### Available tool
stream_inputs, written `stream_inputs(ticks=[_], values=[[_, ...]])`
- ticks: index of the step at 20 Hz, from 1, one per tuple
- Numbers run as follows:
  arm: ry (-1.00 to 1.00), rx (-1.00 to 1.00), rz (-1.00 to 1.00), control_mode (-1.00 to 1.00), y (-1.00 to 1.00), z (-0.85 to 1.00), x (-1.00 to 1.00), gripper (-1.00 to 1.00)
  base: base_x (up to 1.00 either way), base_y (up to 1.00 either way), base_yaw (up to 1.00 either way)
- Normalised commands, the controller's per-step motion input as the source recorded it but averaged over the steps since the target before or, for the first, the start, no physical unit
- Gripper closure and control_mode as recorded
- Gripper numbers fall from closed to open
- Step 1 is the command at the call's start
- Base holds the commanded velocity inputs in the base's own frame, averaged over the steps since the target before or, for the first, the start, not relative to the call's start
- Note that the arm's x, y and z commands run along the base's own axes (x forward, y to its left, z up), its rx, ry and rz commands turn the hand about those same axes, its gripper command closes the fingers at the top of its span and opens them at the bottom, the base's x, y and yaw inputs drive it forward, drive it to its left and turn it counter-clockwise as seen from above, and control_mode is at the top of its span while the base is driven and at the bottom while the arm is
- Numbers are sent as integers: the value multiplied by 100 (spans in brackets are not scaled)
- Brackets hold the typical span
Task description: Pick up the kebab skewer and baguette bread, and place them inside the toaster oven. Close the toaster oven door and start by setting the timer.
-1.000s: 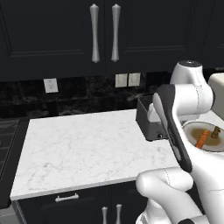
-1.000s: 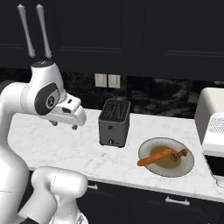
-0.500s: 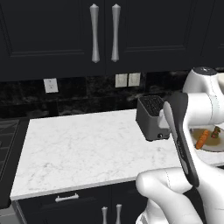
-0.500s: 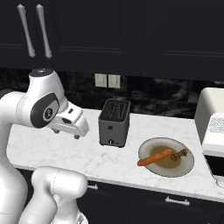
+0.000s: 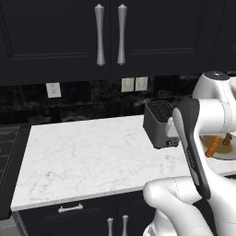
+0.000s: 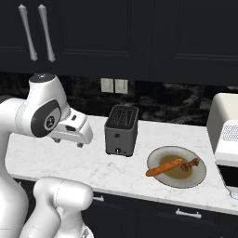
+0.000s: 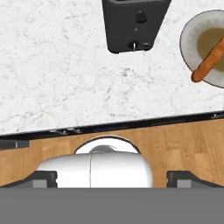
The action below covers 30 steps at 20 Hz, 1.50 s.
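No writing, brand, number or sign can be read anywhere. The grey toaster [image 6: 122, 129] carries small front controls with no legible marking, the wall outlets [image 6: 114, 86] are blank, and the pale toaster oven [image 6: 225, 131] shows only a dotted vent patch. The plate [image 6: 199, 178] and the marble bench [image 5: 83, 156] bear no lettering.

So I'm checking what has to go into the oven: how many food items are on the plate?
2. The smooth orange-brown baguette lies across the round grey plate, and the thin kebab skewer with dark red chunks lies at its right end. Nothing else shows on the plate.
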Motion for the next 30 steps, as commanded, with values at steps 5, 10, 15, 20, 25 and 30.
stream_inputs(ticks=[5,10,15,20,25,30], values=[[0,0,2,-100,2,0,0,-100,0,0,0],[0,0,0,100,0,0,0,-100,-42,-20,0],[0,0,0,100,0,0,0,-100,-7,-64,0],[0,0,0,100,0,0,0,-100,2,-67,-1],[0,0,0,100,0,0,0,-100,14,-55,0],[0,0,0,100,0,0,0,-100,28,-55,0]])
